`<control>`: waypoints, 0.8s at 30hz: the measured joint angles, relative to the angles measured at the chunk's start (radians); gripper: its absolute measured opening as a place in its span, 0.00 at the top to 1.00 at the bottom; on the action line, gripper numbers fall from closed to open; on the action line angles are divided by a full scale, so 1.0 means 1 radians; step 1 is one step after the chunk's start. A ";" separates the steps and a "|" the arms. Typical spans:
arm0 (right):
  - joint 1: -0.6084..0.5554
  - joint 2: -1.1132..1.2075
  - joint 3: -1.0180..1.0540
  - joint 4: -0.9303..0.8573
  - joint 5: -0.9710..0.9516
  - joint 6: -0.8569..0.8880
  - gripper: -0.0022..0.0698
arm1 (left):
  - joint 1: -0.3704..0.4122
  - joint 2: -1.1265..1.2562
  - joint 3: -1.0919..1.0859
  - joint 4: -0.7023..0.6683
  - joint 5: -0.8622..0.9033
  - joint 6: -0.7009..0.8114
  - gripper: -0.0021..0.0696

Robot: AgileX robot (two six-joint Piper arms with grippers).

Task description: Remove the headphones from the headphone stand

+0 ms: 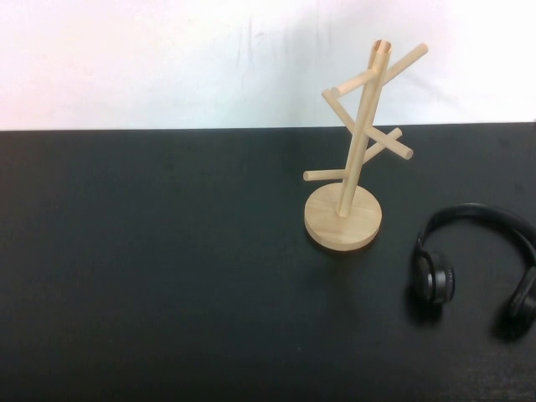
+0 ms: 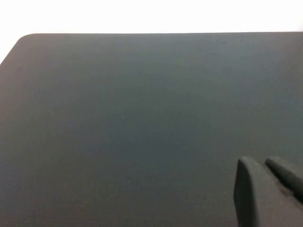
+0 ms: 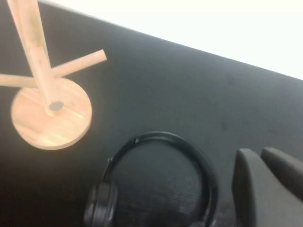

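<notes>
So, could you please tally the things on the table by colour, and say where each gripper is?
Black: 1, over-ear headphones
Light wood: 1, pegged stand
Total: 2
Left gripper: over bare table.
Right gripper: shut, empty, beside the headphones.

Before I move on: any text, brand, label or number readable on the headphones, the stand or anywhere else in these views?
None readable.
Headphones: plain black, lying on the table, no marking visible.
Headphone stand: bare wood, no label.
Table: plain dark surface.
Left gripper and right gripper, both pulled back over the table: no markings show.
</notes>
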 joint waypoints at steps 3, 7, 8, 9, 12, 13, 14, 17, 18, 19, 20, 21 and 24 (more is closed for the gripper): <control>0.000 -0.097 0.108 0.002 -0.026 0.047 0.98 | 0.000 0.000 0.000 0.000 0.000 0.000 0.97; 0.000 -0.188 0.206 0.006 -0.029 0.105 0.98 | 0.000 0.000 0.000 0.000 0.000 0.000 0.97; 0.000 -0.205 0.217 0.009 -0.016 0.124 0.98 | 0.000 0.000 0.000 0.000 0.000 0.000 0.97; 0.000 -0.214 0.219 0.009 -0.005 0.124 0.98 | 0.000 0.000 0.000 0.000 0.000 0.000 0.97; 0.000 -0.228 0.222 -0.005 0.040 0.124 0.98 | 0.000 0.000 0.000 0.000 0.000 0.000 0.97; 0.000 -0.228 0.222 -0.005 0.048 0.124 0.98 | 0.000 0.000 0.000 0.000 0.000 0.000 0.97; -0.002 -0.228 0.222 -0.005 0.056 0.124 0.98 | 0.000 0.000 0.000 0.000 0.000 0.000 0.97; -0.002 -0.221 0.222 -0.005 0.065 0.124 0.98 | 0.000 0.000 0.000 0.000 0.000 0.000 0.97; -0.002 -0.219 0.222 -0.005 0.065 0.124 0.98 | 0.000 0.000 0.000 0.000 0.000 0.000 0.97; -0.002 -0.217 0.222 -0.005 0.065 0.124 0.98 | 0.000 0.000 0.000 0.000 0.000 0.000 0.97; -0.002 -0.217 0.222 -0.005 0.065 0.124 0.98 | 0.000 0.000 0.000 0.000 0.000 0.000 0.97; -0.002 -0.217 0.222 -0.005 0.065 0.124 0.98 | 0.000 0.000 0.000 0.000 0.000 0.000 0.97; -0.002 -0.217 0.222 -0.005 0.065 0.124 0.98 | 0.000 0.000 0.000 0.000 0.000 0.000 0.97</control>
